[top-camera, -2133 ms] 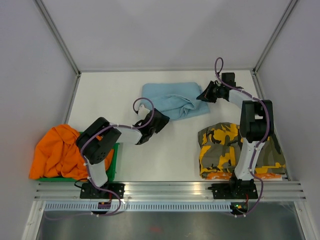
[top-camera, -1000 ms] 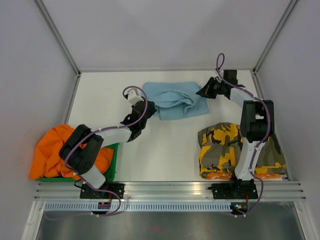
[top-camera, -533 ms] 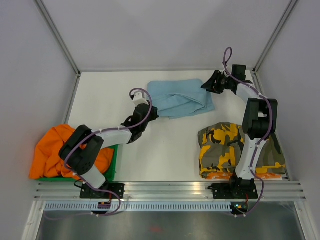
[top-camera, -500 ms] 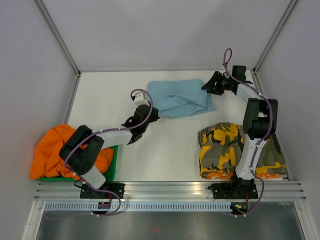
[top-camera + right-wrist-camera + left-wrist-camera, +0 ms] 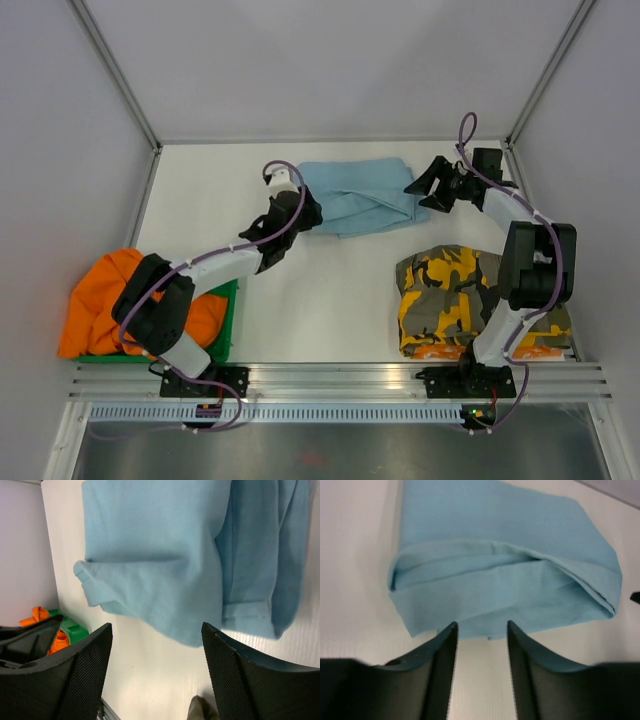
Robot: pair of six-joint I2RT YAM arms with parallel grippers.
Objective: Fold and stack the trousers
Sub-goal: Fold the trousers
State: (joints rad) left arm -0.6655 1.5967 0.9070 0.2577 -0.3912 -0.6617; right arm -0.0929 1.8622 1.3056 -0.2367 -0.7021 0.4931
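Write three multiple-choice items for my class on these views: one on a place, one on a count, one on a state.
1. The camouflage trousers lie:
A) in the far left corner
B) near right, by the right arm's base
C) hanging from an arm

2. How many trouser colourings show?
A) one
B) three
C) five

3. The right end effector, beside the light-blue trousers, is:
A) shut on cloth
B) open, gripping nothing
C) hidden

Key:
1 B, they sit next to that base.
2 B, there are light-blue, camouflage and orange trousers.
3 B, its fingers stand apart over bare table.
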